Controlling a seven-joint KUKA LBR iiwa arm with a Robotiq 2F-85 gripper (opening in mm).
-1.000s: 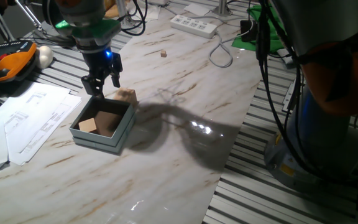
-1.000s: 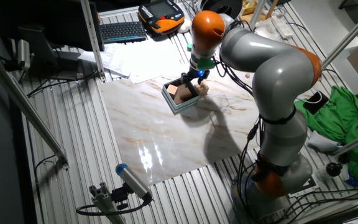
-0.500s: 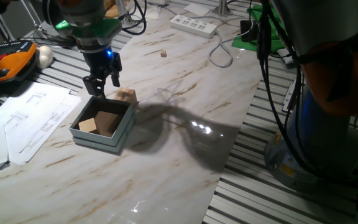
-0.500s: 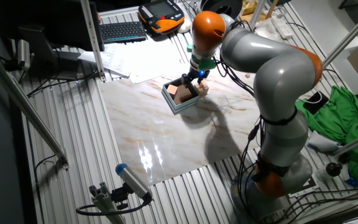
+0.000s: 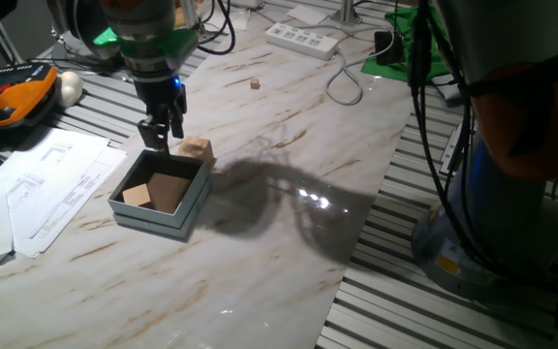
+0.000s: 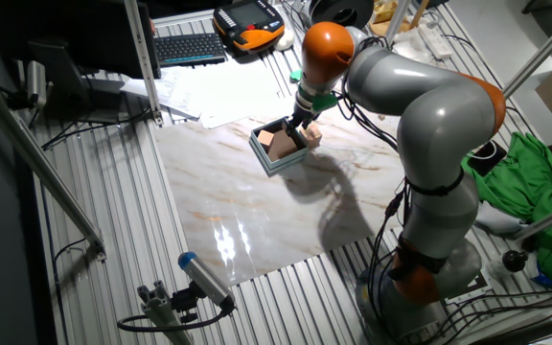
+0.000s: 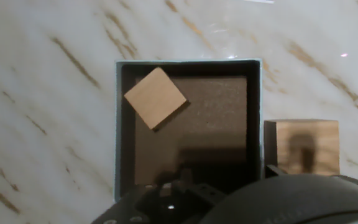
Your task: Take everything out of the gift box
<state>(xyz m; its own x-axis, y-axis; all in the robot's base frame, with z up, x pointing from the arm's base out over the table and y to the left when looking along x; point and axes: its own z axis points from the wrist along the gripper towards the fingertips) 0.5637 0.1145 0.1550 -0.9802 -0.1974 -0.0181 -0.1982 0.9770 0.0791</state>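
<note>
Over the gift box (image 5: 184, 208) far rim, gripper (image 5: 160, 142) jaws partly open, one wooden block (image 5: 137, 195) inside below, second block (image 5: 197, 149) just outside

We see the grey arm (image 6: 420, 105) with its orange joints reach over the marble tabletop (image 6: 257, 206) to the gift box (image 6: 278, 149). Our gripper (image 6: 295, 125) hangs over the box's far edge; its fingers are partly open. A tan block (image 6: 278, 144) lies inside, and another wooden block (image 6: 312, 137) sits just outside, against the box.
</note>
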